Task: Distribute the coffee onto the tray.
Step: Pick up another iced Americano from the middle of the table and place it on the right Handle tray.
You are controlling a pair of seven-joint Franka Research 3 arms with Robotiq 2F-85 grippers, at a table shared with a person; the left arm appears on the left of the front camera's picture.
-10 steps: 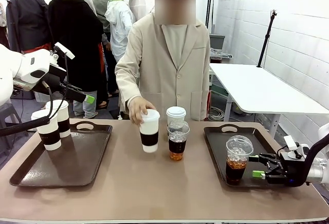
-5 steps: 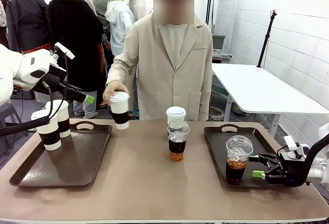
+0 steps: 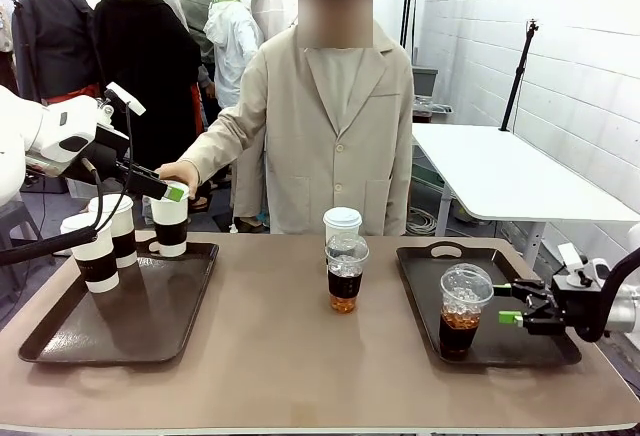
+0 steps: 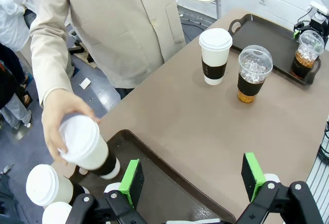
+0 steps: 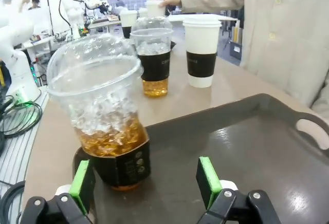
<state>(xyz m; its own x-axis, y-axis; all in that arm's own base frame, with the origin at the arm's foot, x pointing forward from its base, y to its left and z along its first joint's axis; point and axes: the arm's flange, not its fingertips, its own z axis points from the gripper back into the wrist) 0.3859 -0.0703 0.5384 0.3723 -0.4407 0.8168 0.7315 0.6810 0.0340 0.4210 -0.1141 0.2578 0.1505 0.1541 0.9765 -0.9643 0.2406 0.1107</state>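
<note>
The left tray [image 3: 60, 341] holds two white paper coffee cups with brown sleeves [image 3: 95, 253] [image 3: 120, 231]. The person's hand lowers a third paper cup [image 3: 170, 224] [image 4: 85, 147] onto that tray's far edge, right under my raised left gripper [image 3: 172, 193] [image 4: 193, 180], which is open. One iced coffee [image 3: 462, 311] [image 5: 105, 116] stands on the right tray [image 3: 520, 351] [image 5: 231, 147]. My right gripper [image 3: 520, 303] [image 5: 145, 180] is open just right of it, not touching. A paper cup [image 3: 342, 226] [image 4: 215, 54] and an iced coffee [image 3: 346, 274] [image 4: 253, 72] stand mid-table.
The person in a beige coat stands at the far side, one arm stretched toward the left tray. The brown table [image 3: 260, 356] is bare between the trays apart from the two middle cups. A white side table [image 3: 500, 171] stands behind at the right.
The person carried a paper cup from mid-table leftward to the left tray. My right gripper has drawn back a little to the right, away from the iced coffee. The left arm stayed still.
</note>
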